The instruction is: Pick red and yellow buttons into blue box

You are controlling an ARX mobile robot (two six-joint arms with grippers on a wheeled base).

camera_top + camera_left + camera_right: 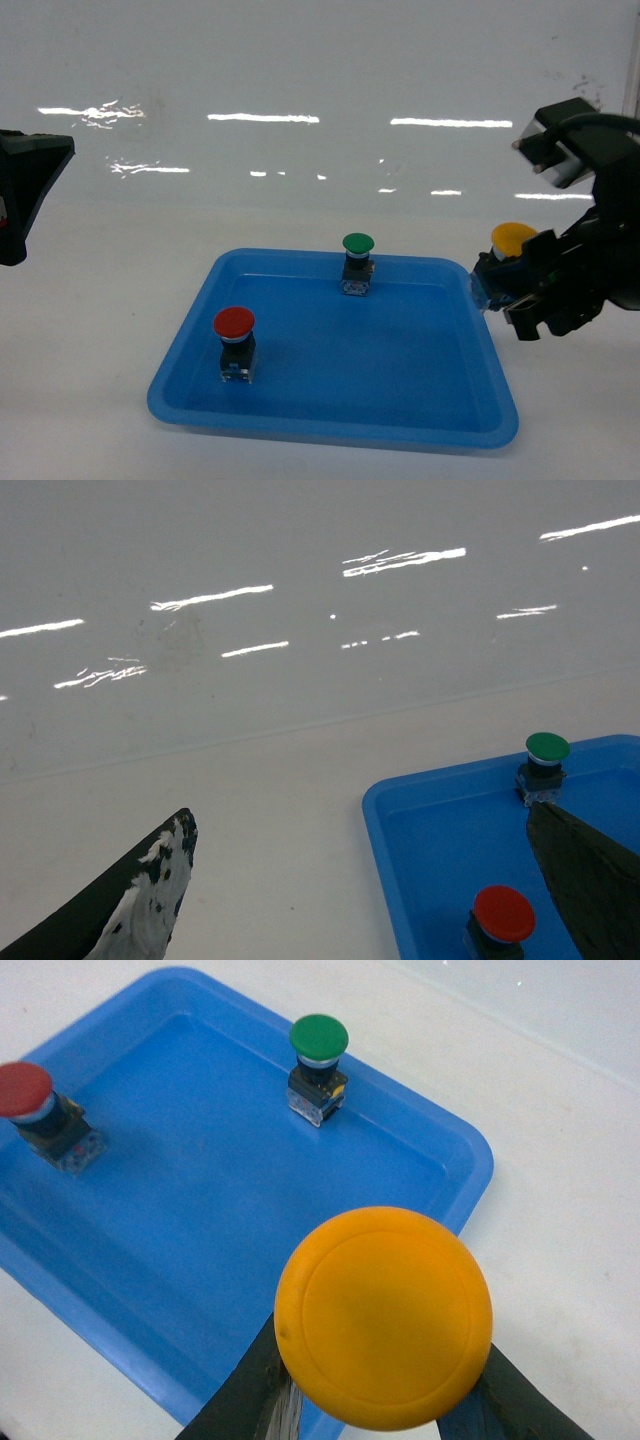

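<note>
Both arms are black, the left pincer (360,880) fingers blotched with white, scuffed patches.

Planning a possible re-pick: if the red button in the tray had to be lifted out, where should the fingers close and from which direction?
Grip the red button on its black body just under the cap, fingers either side. It stands upright in the blue tray, and the wide mushroom cap overhangs the body, so come in low from the side, probably with the open left gripper.
</note>
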